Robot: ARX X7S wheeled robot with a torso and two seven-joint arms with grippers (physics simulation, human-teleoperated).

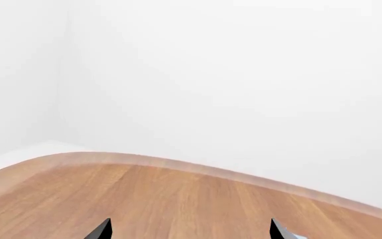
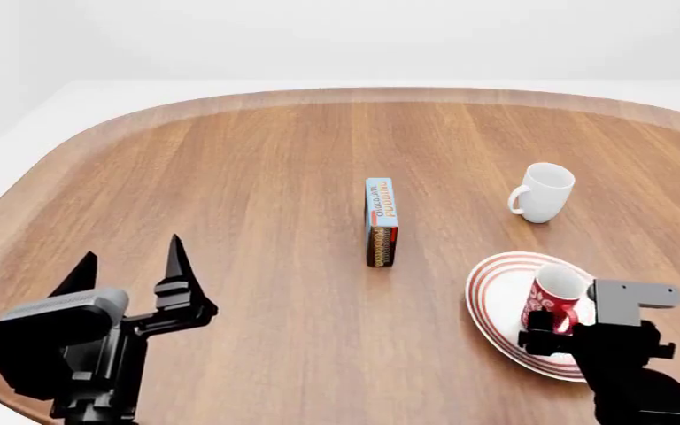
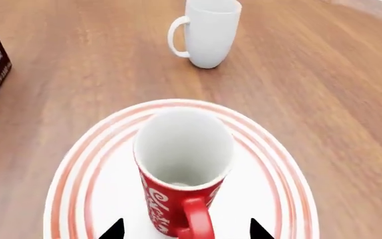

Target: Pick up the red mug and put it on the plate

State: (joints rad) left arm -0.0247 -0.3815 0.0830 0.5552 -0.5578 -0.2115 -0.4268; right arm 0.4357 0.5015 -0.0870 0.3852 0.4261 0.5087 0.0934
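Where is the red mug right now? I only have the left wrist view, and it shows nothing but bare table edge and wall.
Observer: The red mug stands upright on the plate, seen in the right wrist view.
Operator: Is the right end effector gripping it?
Observer: No. The right end effector is open, its fingertips to either side of the mug's handle and clear of it.
Operator: Anything else on the table near the plate?
Observer: A white mug stands beyond the plate, and a small box stands near the table's middle.
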